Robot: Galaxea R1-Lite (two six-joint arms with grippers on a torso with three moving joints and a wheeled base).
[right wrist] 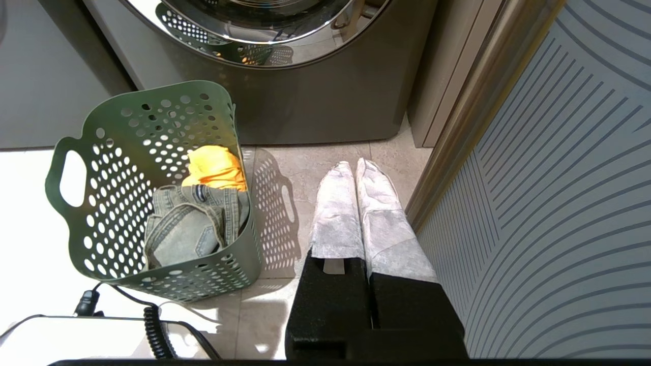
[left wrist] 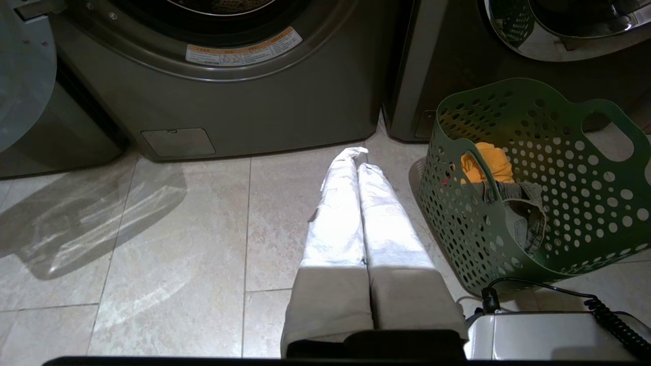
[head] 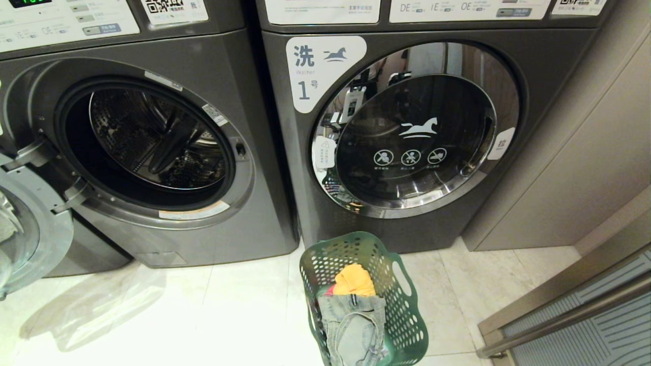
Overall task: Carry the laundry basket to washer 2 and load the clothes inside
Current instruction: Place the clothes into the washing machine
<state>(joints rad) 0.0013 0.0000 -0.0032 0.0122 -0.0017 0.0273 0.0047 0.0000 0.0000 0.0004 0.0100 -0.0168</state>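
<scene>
Head view: laundry basket (head: 363, 300) sits untouched before washer 1 (head: 407, 132); left claw (left wrist: 357, 152) and right claw (right wrist: 351, 165) pressed together, empty. Next: grip the handles.

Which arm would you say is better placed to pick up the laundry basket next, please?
Neither clearly. The laundry basket stands on the floor between the two, before the washer marked 1. The left gripper and right gripper both hang shut beside it, each near one loop handle, so probably both together.
</scene>
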